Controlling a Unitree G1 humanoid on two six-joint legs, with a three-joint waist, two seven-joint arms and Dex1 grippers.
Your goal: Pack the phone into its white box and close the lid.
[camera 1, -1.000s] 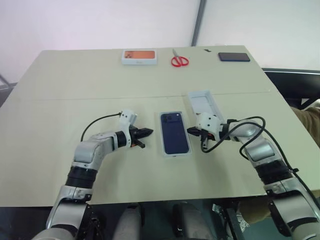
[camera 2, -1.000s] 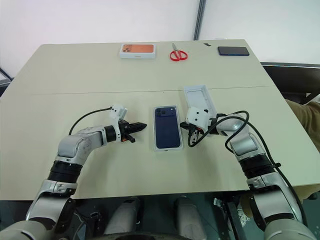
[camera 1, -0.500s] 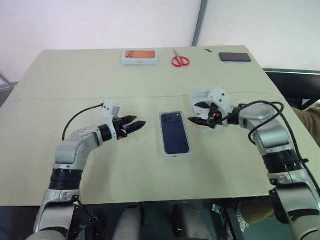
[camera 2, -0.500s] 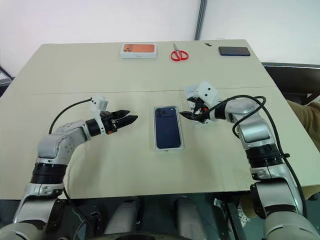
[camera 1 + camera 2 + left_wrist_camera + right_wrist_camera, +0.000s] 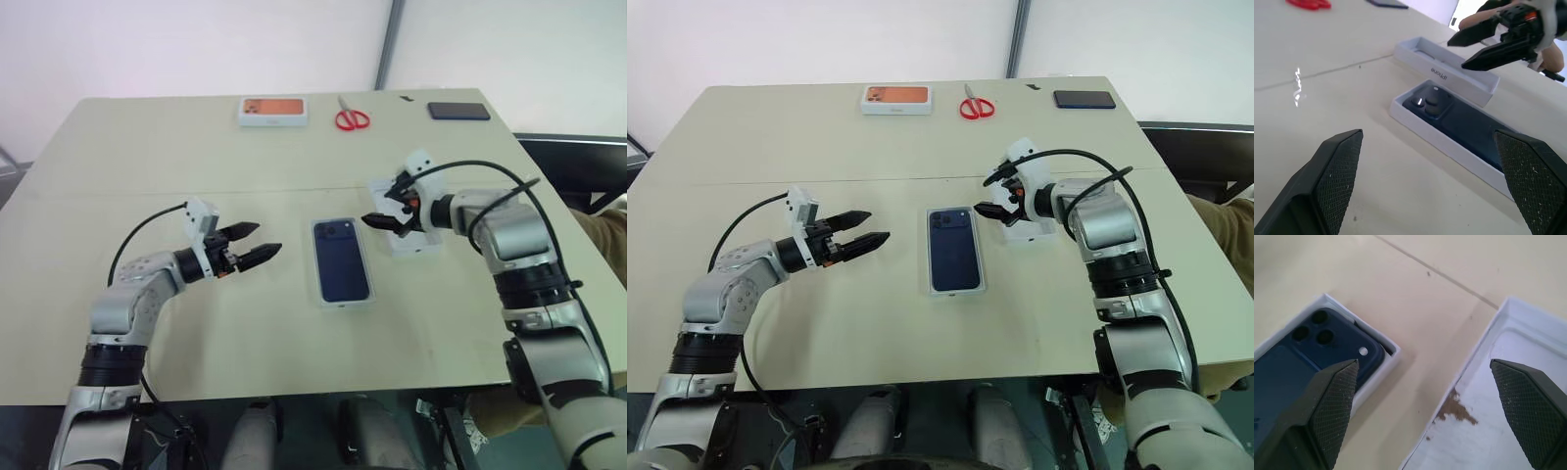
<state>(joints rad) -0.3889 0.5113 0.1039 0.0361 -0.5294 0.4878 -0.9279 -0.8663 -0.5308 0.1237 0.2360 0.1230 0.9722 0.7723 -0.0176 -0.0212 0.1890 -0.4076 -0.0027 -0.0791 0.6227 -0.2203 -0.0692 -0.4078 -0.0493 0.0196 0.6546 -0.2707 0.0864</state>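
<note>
On a beige tabletop [image 5: 147, 157] the phone [image 5: 341, 258] already lies face down inside the white box [image 5: 342, 298], near the middle. Just beside it, toward the right edge, the lid [image 5: 416, 240] rests open side up. Our right end effector [image 5: 385, 211] hovers above the lid with jaws spread wide, holding nothing; our left end effector [image 5: 251, 243] waits well apart from the box, equally wide and empty. Next, we judge, comes lifting the lid — grip one long wall, turn it over, line its corners up squarely with the box, then lower it level so it does not jam.
</note>
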